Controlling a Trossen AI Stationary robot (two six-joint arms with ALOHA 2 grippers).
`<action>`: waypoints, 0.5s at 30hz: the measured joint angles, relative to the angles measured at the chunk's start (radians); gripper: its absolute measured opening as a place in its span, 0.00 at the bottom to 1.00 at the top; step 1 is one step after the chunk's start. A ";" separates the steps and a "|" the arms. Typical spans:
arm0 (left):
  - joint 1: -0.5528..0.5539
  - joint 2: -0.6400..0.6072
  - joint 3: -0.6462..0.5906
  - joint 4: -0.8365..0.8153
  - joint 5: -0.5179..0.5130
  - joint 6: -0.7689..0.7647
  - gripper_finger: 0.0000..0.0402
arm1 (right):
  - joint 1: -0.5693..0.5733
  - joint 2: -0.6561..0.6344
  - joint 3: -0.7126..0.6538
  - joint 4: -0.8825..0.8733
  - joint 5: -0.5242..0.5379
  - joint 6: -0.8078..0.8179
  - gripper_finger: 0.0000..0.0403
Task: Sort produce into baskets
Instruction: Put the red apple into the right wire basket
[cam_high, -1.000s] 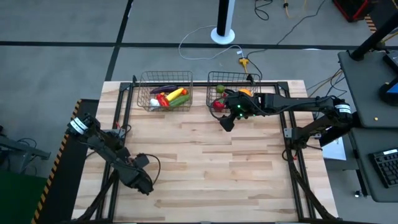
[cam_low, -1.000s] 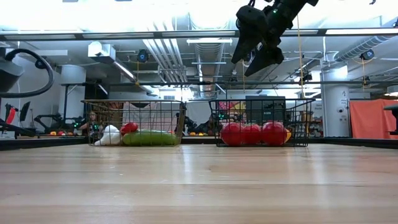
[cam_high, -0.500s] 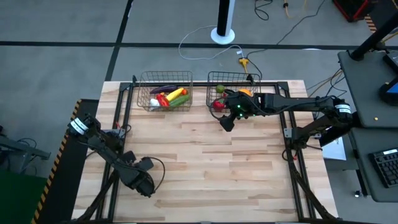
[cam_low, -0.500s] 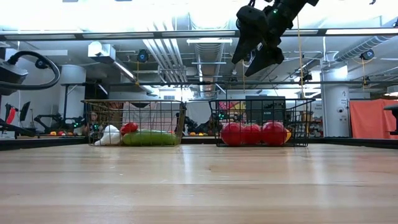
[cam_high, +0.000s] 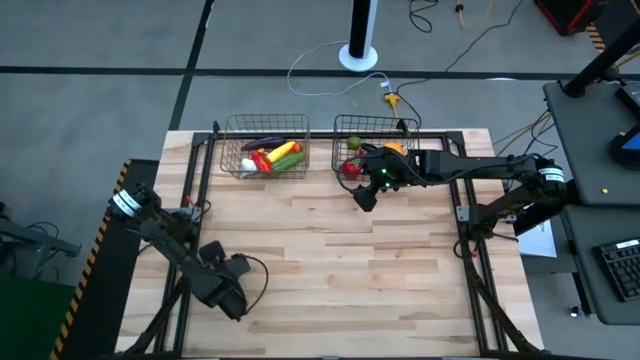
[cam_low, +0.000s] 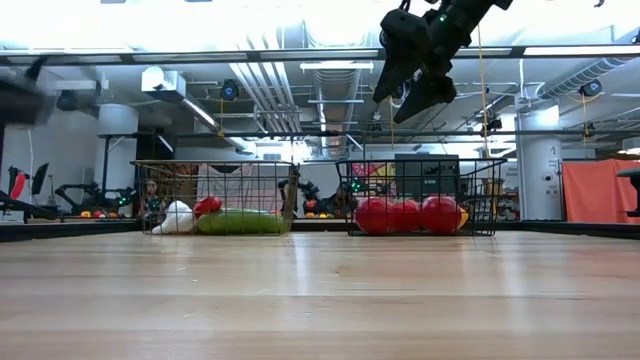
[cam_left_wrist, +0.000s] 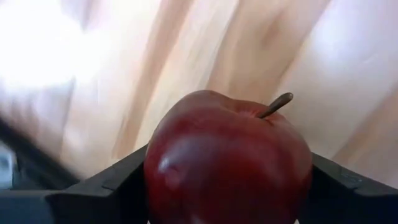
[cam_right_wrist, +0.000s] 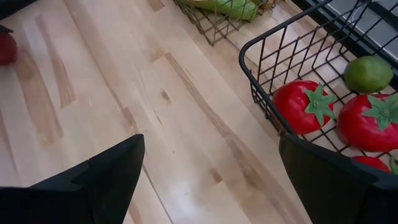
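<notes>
The left gripper (cam_left_wrist: 227, 186) sits low at the near-left part of the pale wooden plank table (cam_high: 330, 270), and a shiny dark red toy apple with a thin brown stem (cam_left_wrist: 227, 163) is right between its two dark fingers (cam_left_wrist: 106, 186) — one on each side of it. A second ago this gripper was spread wider; now it has pulled in around the apple. I think it is just getting its hold, so I cannot say yet that the hold is firm. The arm has also slid a little along the near edge.

This means one more fruit is about to go on its trip. From that gripper the baskets are far off, across the whole table.

The right gripper (cam_right_wrist: 208, 180) has not moved — it hangs high with its fingers spread wide and nothing in them. Just ahead of it is the dark grey wire basket (cam_high: 375, 126), with round red toy tomatoes (cam_right_wrist: 303, 106) and a small green lime (cam_right_wrist: 368, 73) inside. Beside that is the brownish copper wire basket (cam_high: 266, 124), holding a long green cucumber (cam_low: 238, 222), something white (cam_low: 177, 218) and a yellow corn (cam_high: 284, 151).

The apple looks like the last loose piece, so the job seems nearly done
</notes>
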 joint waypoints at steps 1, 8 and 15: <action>-0.002 -0.001 0.018 0.002 -0.042 0.010 0.68 | 0.000 0.000 0.000 0.001 0.000 -0.009 0.90; -0.001 -0.009 0.190 -0.038 -0.422 0.093 0.68 | 0.040 0.000 -0.029 0.169 0.000 -0.113 0.90; -0.001 -0.018 0.376 -0.092 -0.917 0.226 0.68 | 0.134 0.007 -0.139 0.580 -0.051 -0.307 0.90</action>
